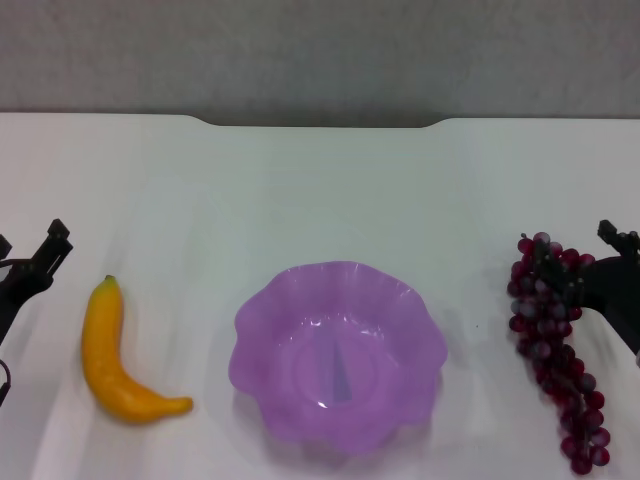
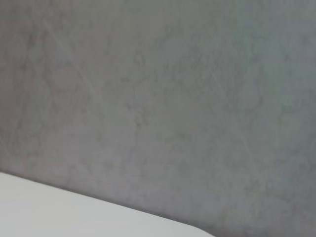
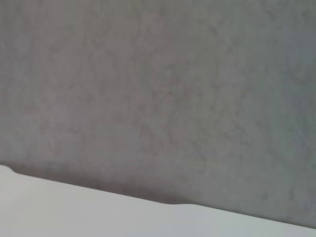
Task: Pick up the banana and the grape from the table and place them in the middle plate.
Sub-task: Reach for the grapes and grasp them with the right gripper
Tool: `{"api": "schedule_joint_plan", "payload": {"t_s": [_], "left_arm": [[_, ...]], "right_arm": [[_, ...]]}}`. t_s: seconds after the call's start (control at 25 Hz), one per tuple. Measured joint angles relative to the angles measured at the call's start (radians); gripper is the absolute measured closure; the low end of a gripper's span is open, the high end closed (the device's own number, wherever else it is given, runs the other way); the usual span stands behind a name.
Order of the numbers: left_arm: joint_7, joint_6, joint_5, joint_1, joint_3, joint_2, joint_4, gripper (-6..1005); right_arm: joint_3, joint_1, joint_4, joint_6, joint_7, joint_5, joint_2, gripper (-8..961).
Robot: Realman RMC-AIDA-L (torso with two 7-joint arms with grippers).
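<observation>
The banana (image 1: pixel 112 355) lies on the white table (image 1: pixel 320 190) at the left, its green stem tip pointing away from me. The grape bunch (image 1: pixel 555 340) lies at the right. The purple scalloped plate (image 1: pixel 400 300) stands between them and holds nothing. My left gripper (image 1: pixel 30 245) is open and empty at the left edge, just left of the banana. My right gripper (image 1: pixel 592 260) is open at the right edge, right beside the top of the grape bunch. The wrist views show only the table edge (image 2: pixel 74 212) (image 3: pixel 98 212) and a grey wall.
The table's far edge has a shallow notch (image 1: pixel 320 122) in its middle, with a grey wall (image 1: pixel 320 50) behind it. Bare white tabletop lies between the plate and the far edge.
</observation>
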State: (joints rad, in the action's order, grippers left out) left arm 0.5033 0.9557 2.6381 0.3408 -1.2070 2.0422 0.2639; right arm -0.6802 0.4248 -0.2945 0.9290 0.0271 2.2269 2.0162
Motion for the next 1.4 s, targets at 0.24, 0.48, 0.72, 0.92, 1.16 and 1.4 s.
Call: {"api": "schedule_joint_plan", "payload": {"t_s": [0.24, 0.48, 0.72, 0.92, 1.16, 1.4], "left_arm": [[-0.067, -0.017, -0.043, 0.006, 0.002, 0.003, -0.001, 108], [-0.108, -0.015, -0.055, -0.004, 0.002, 0.003, 0.007, 108], [-0.114, -0.034, -0.054, 0.002, 0.009, 0.003, 0.001, 109], [-0.122, -0.052, -0.058, -0.008, 0.009, -0.001, -0.003, 109], [-0.125, -0.065, -0.061, -0.01, 0.002, -0.004, -0.004, 109], [-0.127, -0.067, -0.063, -0.01, 0.002, -0.005, -0.005, 108]], "right_arm": [[-0.005, 0.002, 0.0, -0.002, 0.006, -0.017, 0.0, 53], [-0.006, 0.005, 0.007, -0.041, 0.014, -0.047, -0.002, 54], [-0.006, 0.013, -0.033, -0.084, 0.014, -0.047, -0.004, 54], [-0.023, 0.004, -0.154, -0.163, 0.007, -0.04, -0.03, 54], [-0.135, -0.076, -0.397, -0.373, -0.032, -0.037, -0.134, 54], [-0.49, -0.212, -0.762, -0.883, -0.337, -0.036, -0.129, 55]]}}
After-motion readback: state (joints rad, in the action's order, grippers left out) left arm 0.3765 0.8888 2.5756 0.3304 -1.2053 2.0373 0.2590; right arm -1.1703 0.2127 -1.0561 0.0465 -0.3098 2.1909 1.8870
